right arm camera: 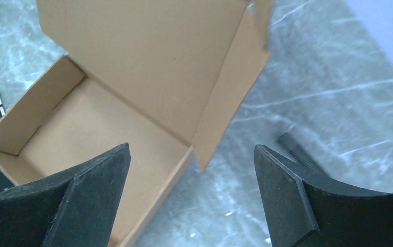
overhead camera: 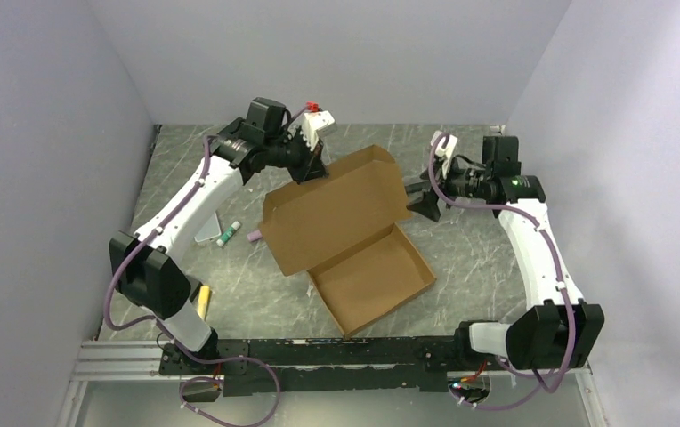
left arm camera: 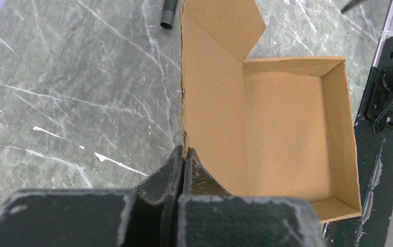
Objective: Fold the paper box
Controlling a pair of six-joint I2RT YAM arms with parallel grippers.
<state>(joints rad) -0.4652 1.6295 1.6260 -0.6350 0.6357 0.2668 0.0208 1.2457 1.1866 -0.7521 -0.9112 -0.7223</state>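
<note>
**Lid's halfway up on the mailer, and the flaps are the fiddly part**

Biggest thing first: a grey marbled table [overhead camera: 470, 258], smooth and a bit slick looking. The cardboard box [overhead camera: 354, 249] sits in the middle of it. Its tray [overhead camera: 372, 283] lies flat with the low walls already standing, and the lid [overhead camera: 327, 209] is tilted up over the far side. It's plain brown corrugated board, matte, with ragged cut edges and soft creases, so it's pretty floppy.

The left claw [left arm camera: 184, 154] is pinched tight on the lid's free edge. The right claw [right arm camera: 192, 148] is spread wide with nothing in it, just beside the lid's side flap [right arm camera: 228, 98].

If it were me, I'd swing the lid down slowly around its crease. I'd use the open claw to nudge that flap inward so it slides inside the tray wall instead of landing on top. Dragging the pinched edge sideways would probably buckle the board.

Small stuff: a ribbed black tube [left arm camera: 167, 15] lies past the lid, and a green glue stick with white ends sits off to the left.
</note>
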